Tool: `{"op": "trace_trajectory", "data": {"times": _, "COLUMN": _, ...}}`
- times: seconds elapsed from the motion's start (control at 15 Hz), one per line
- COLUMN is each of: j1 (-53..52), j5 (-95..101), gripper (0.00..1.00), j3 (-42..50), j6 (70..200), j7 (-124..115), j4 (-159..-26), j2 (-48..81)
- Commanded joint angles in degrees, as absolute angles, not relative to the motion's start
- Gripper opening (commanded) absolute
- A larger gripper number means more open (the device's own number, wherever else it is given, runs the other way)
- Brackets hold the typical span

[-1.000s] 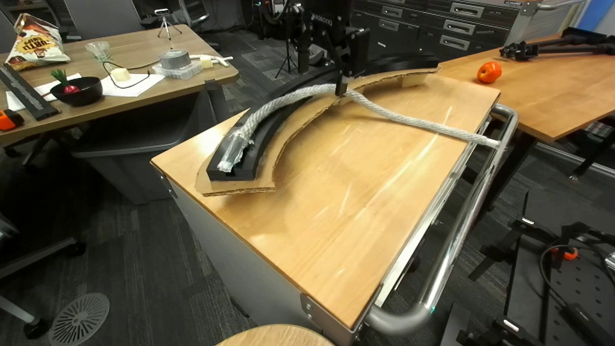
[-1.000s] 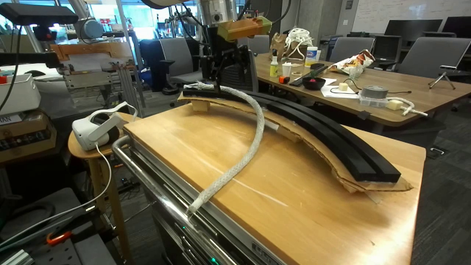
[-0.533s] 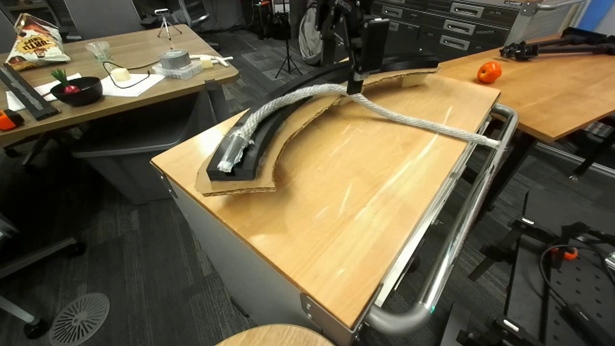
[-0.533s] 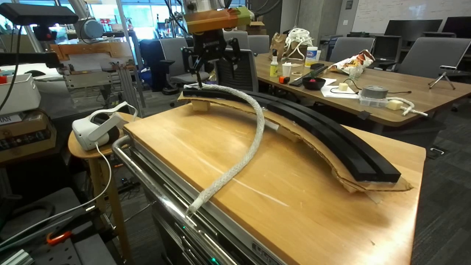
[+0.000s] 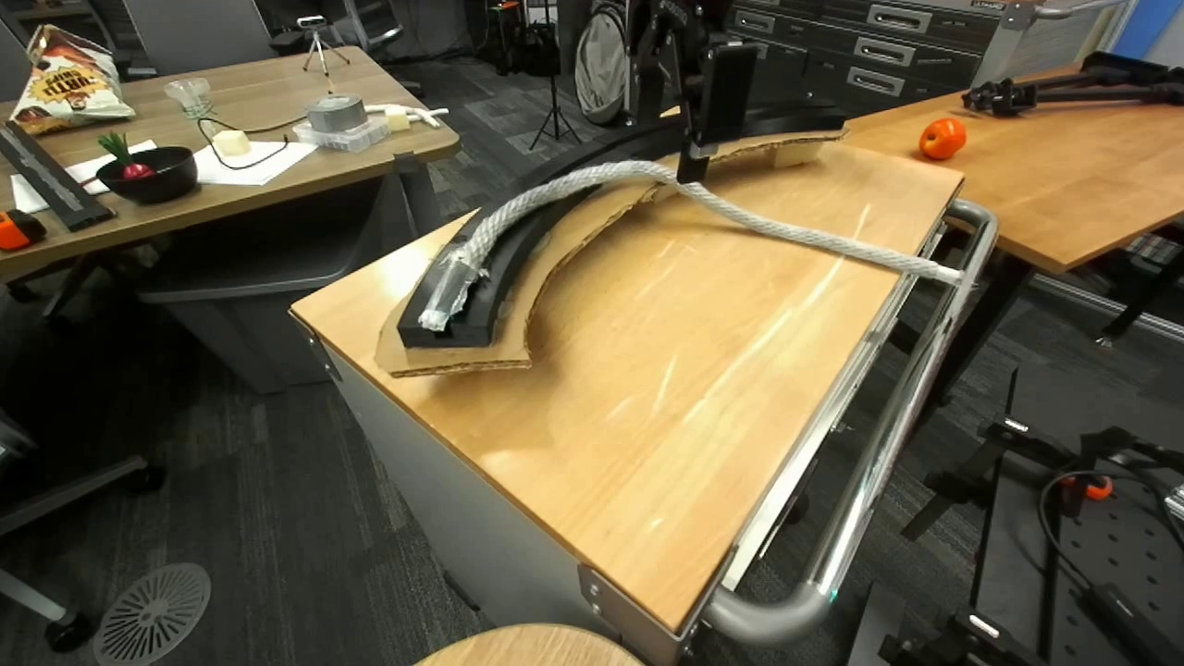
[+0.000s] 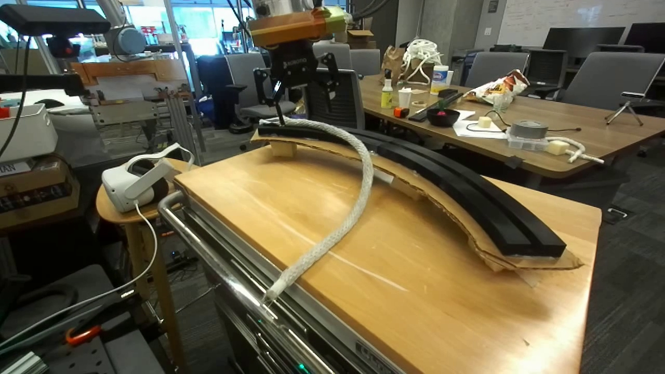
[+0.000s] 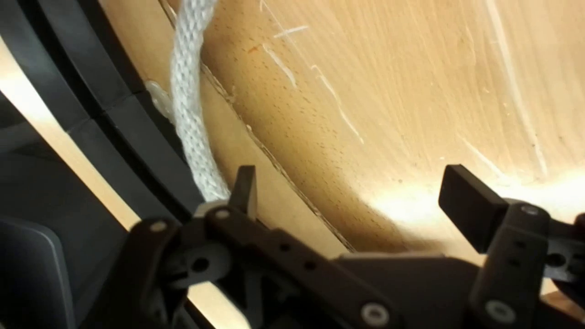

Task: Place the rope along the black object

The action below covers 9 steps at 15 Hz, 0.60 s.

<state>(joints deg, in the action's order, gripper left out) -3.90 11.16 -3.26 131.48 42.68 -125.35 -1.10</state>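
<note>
The rope [image 6: 367, 174] is thick, whitish and braided. One end, with shiny clear tape [image 5: 451, 289] on it, lies on one end of the black strip [image 6: 441, 174]. The rope follows the strip for a bit, then curves away over the cardboard [image 5: 511, 338], crosses the table [image 5: 703, 351] and pokes out past its edge. The black strip is long and bent like a bow. It lies on the cardboard, with a groove down its length.

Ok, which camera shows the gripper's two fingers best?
The wrist view: both fingers stand large and wide apart in the foreground. Both exterior views show the gripper smaller, one finger by the rope. In an exterior view with dark drawers behind, the other finger is hard to make out.
</note>
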Motion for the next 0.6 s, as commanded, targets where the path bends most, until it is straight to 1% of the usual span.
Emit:
{"op": "trace_trajectory", "data": {"times": 0.0, "j1": -4.04, "j5": 20.30, "gripper": 1.00, "j3": -3.96, "j6": 131.36, "j7": 27.02, "j4": -131.05, "j2": -6.89}}
{"op": "trace_trajectory", "data": {"times": 0.27, "j1": -4.09, "j5": 23.23, "gripper": 1.00, "j3": -5.23, "j6": 128.34, "j7": 10.80, "j4": -141.71, "j2": -16.52}}
{"op": "trace_trajectory", "data": {"times": 0.53, "j1": -2.88, "j5": 19.89, "gripper": 1.00, "j3": -4.48, "j6": 127.32, "j7": 1.24, "j4": -151.02, "j2": -23.60}}
